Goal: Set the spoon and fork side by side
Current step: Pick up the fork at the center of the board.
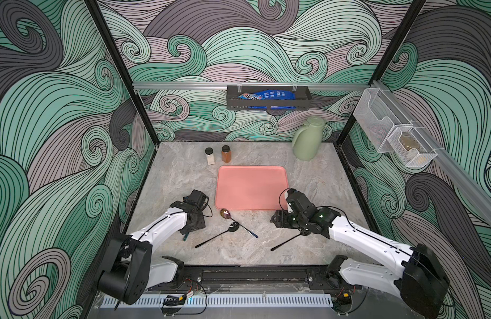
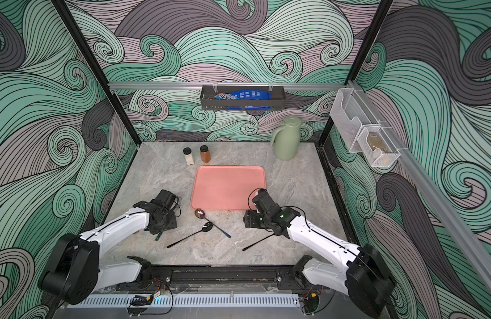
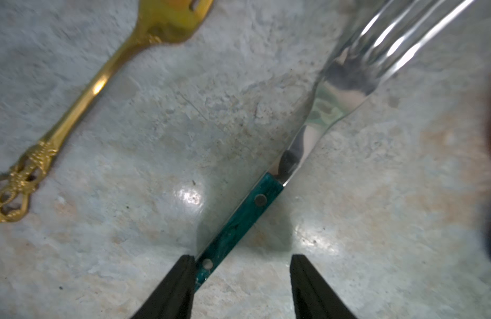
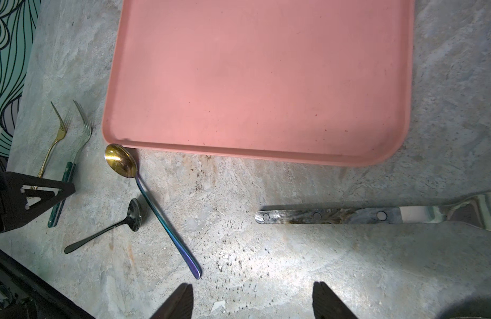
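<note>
The left pincer [image 3: 241, 258] stands half open and empty around the fork [image 3: 239, 223], one finger touching its green handle. It is thin, stiff steel lying flat on the desk [image 3: 156, 124], probably light and slippery, so pinch the riveted handle squarely. The right pincer [image 4: 253, 284] gapes empty. The black spoon [image 4: 134, 215] lies between both pincers.

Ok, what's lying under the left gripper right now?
A green-handled fork lies on the table between the open jaws of the left gripper, with a gold fork beside it, apart. In both top views the left arm hides nearly everything except the green handle's end.
</note>
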Robot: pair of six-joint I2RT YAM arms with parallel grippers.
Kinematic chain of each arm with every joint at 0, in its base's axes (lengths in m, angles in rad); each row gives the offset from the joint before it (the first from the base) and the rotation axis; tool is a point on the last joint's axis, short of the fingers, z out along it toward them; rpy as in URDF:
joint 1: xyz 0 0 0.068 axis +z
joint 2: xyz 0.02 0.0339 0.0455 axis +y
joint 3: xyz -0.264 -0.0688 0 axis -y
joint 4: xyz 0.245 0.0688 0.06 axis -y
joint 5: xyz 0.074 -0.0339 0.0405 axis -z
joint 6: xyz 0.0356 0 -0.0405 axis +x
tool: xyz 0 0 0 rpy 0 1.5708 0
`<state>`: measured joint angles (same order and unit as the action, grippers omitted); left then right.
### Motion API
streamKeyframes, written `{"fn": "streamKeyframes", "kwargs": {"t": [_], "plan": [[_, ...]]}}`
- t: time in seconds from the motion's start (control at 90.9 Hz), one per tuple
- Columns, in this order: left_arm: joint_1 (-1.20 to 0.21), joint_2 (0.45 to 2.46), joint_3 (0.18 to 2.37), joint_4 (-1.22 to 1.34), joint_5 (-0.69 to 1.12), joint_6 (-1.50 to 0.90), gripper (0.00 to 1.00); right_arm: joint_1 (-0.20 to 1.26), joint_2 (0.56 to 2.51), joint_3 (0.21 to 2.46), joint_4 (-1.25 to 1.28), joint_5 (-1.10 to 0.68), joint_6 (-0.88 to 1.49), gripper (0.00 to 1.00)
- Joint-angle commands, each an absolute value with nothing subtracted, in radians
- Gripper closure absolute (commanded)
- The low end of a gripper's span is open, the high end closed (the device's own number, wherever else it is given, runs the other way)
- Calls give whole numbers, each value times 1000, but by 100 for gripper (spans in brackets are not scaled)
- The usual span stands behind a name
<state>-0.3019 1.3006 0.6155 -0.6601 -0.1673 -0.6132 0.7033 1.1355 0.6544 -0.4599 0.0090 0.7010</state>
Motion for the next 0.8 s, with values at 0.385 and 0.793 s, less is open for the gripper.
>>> {"fn": "streamKeyframes", "kwargs": {"t": [0.385, 0.793], "plan": [[-316, 1355, 644, -647, -66, -587, 88, 709, 1175, 680, -425, -10, 671, 26], [-463, 1284, 942, -781, -143, -604, 95, 686, 1112, 682, -446, -2, 681, 28]]}}
